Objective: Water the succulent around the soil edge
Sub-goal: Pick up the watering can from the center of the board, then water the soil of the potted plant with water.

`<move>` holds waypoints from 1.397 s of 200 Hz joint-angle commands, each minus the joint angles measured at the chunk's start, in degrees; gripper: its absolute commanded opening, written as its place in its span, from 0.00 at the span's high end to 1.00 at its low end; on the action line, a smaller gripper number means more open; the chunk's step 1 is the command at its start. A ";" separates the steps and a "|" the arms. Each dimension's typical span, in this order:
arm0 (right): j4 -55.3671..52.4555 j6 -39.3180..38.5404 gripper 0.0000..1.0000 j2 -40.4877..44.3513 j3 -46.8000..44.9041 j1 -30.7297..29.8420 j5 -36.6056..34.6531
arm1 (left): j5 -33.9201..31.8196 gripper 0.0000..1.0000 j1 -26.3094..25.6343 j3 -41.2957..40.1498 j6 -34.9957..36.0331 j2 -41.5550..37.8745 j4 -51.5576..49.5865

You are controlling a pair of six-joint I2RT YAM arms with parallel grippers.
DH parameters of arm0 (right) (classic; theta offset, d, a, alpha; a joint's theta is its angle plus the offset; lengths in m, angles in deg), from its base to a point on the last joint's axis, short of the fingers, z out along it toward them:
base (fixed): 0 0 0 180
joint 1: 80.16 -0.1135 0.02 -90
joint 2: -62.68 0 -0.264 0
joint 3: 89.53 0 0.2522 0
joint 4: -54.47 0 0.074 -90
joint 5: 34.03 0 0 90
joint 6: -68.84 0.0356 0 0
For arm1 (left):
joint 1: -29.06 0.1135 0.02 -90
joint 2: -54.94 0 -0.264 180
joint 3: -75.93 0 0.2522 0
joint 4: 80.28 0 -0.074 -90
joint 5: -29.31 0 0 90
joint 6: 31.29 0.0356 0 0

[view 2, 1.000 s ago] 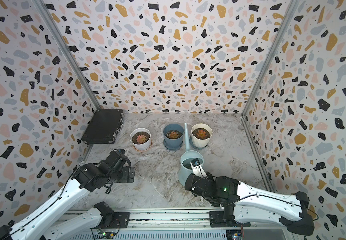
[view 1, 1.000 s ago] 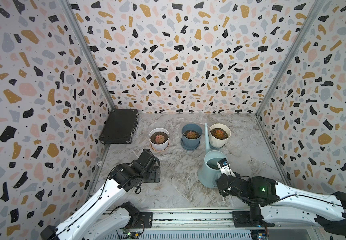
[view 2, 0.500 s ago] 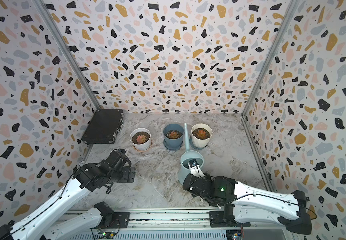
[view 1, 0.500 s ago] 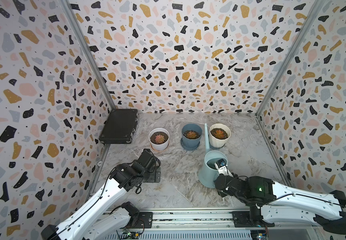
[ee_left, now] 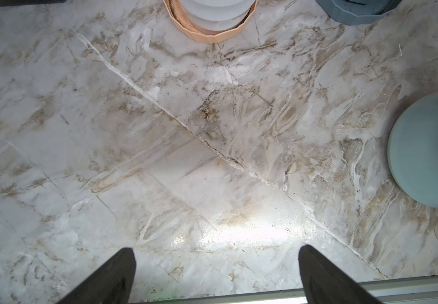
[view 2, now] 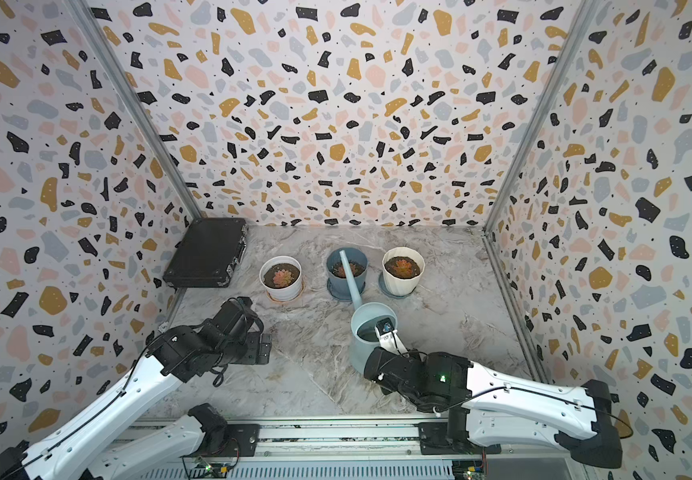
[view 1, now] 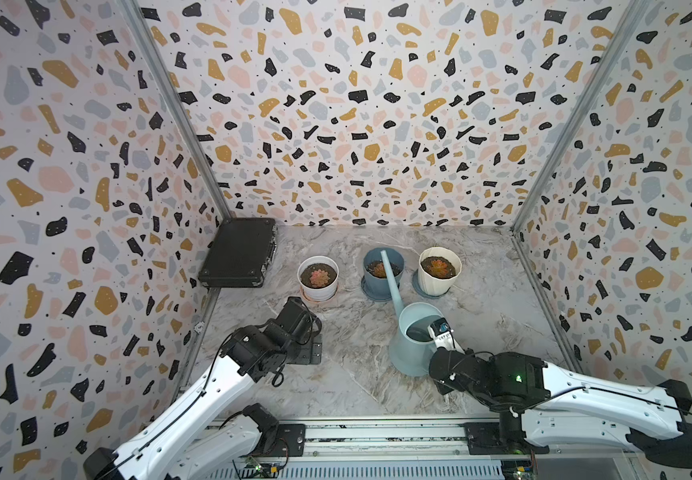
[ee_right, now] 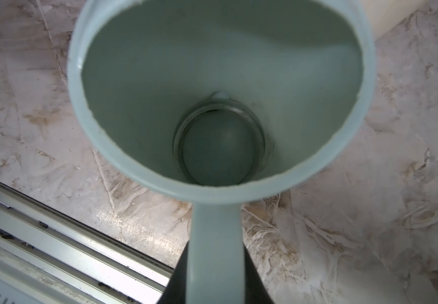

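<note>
Three potted succulents stand in a row at the back: a pink one in a white pot (view 1: 318, 279) (view 2: 281, 277), one in a blue pot (view 1: 382, 270) (view 2: 346, 266), and a red one in a cream ribbed pot (view 1: 439, 268) (view 2: 402, 269). A light blue watering can (view 1: 413, 349) (view 2: 367, 338) (ee_right: 212, 79) stands upright on the table in front of them. Its spout (view 1: 391, 279) points toward the blue pot. My right gripper (view 1: 440, 355) (ee_right: 216, 255) is shut on the can's handle (ee_right: 216, 237). My left gripper (view 1: 307, 353) (ee_left: 216, 263) hovers open over bare table, holding nothing.
A black case (view 1: 238, 251) (view 2: 207, 253) lies at the back left against the wall. The white pot's peach saucer (ee_left: 212, 34) and the blue saucer (ee_left: 357, 15) show in the left wrist view. A metal rail (ee_right: 54, 237) runs along the table's front edge. Patterned walls close three sides.
My right gripper has closed on the watering can's handle, and the right arm has edged slightly leftward. The can has turned, its spout now toward the blue pot; the pots and the left arm have stayed in place.
</note>
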 commanded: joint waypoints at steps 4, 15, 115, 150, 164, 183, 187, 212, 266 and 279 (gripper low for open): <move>-2.95 -2.24 0.89 0.49 3.60 -0.12 -1.19 | -0.43 0.01 -0.31 -0.42 0.93 0.07 0.95; -3.85 -2.91 0.90 0.49 4.50 -0.08 -1.15 | -0.51 0.01 -0.31 -0.35 0.92 0.10 1.06; -17.39 -5.88 1.00 -0.40 16.21 -0.06 0.01 | -1.47 0.00 -0.38 1.65 2.25 1.10 0.84; -24.40 -7.20 1.00 -1.45 23.28 -0.03 -2.40 | -2.36 0.00 -0.31 3.50 3.20 1.74 0.22; -27.03 -8.60 1.00 -2.21 26.33 0.21 -3.89 | -2.75 0.00 -0.31 4.06 3.64 1.91 0.11; -28.06 -11.77 1.00 -3.05 29.88 1.55 -6.65 | -2.98 0.00 -0.31 4.35 3.82 2.13 0.02; -28.07 -12.46 1.00 -3.25 30.60 2.25 -7.08 | -2.98 0.00 -0.31 4.43 3.92 2.15 -0.03; -26.22 -20.30 1.00 -6.04 35.79 7.90 -7.47 | -3.29 0.00 -0.31 4.68 4.10 2.44 -0.15; -19.98 -34.04 1.00 -12.78 45.18 23.49 4.08 | -4.45 0.00 -0.31 6.15 4.69 3.05 -1.18; -20.57 -35.61 1.00 -14.72 47.92 26.16 7.85 | -4.77 0.00 -0.31 6.45 4.89 3.16 -1.38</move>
